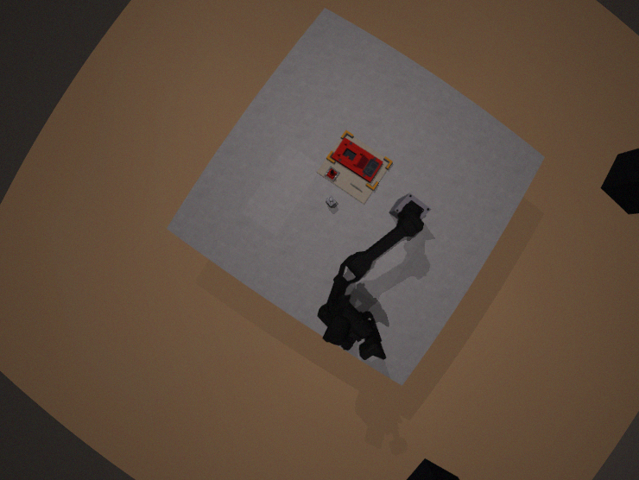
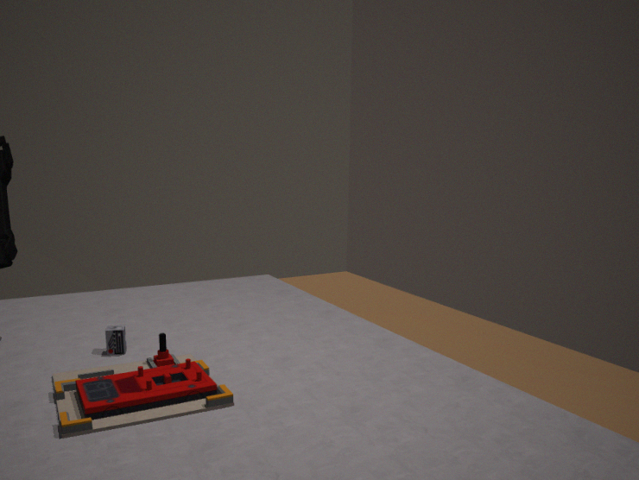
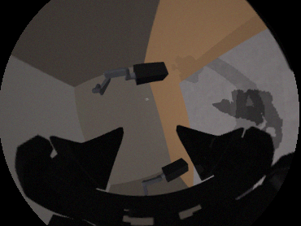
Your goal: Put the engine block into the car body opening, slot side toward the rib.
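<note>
The engine block [image 1: 331,201] [image 2: 115,340] is a small grey block standing on the grey table top, just off the board. Its side toward the exterior camera shows dark grooves and a small red spot. The red car body [image 1: 353,166] [image 2: 149,394] lies flat on the board between orange corner brackets. Its squarish opening [image 1: 349,154] [image 2: 178,377] holds no block; a small red rib shows at it in the exterior view. My gripper [image 3: 150,129] is open and empty, far from block and car body, near the table edge beyond the arm's base.
A red piece with a black upright post [image 1: 332,173] [image 2: 162,342] stands on the beige board [image 1: 364,198] [image 2: 123,424] beside the car body. Orange corner brackets [image 1: 388,162] [image 2: 226,391] rise around the body. The arm's base [image 1: 396,206] stands on the table near the board.
</note>
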You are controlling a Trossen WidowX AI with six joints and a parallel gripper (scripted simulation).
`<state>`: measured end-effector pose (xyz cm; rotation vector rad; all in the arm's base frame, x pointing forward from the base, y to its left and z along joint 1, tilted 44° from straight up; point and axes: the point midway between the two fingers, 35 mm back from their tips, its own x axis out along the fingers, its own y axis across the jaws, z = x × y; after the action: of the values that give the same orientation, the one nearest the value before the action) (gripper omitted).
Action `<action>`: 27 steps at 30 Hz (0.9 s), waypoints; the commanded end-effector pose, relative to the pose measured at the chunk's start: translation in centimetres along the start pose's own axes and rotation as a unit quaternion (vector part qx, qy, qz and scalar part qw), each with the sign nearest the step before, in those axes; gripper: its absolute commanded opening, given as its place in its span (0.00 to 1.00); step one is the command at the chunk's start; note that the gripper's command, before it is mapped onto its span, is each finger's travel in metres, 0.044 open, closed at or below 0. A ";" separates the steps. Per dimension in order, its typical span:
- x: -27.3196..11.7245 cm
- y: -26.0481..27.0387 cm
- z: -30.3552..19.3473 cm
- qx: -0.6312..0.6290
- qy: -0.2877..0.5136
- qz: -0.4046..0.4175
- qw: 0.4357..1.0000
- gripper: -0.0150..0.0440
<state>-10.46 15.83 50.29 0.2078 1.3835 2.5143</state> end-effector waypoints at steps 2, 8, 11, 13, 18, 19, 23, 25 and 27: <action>0.0 0.0 0.0 -0.002 0.001 0.001 1.000 1.00; 0.2 1.3 -1.8 -0.056 0.044 0.029 0.997 1.00; 0.4 2.6 -3.7 -0.092 0.075 0.050 0.992 1.00; 0.3 3.2 -4.4 -0.091 0.091 0.062 0.990 1.00; 0.1 5.1 -7.1 -0.124 0.138 0.099 0.978 1.00; 0.0 5.4 -7.7 -0.136 0.147 0.107 0.974 1.00; -0.4 6.6 -9.7 -0.158 0.178 0.136 0.962 1.00; -0.6 7.2 -10.6 -0.162 0.194 0.151 0.956 1.00; -1.0 7.8 -11.7 -0.178 0.210 0.167 0.947 1.00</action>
<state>-13.55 4.44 50.73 -0.1433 1.1167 3.0902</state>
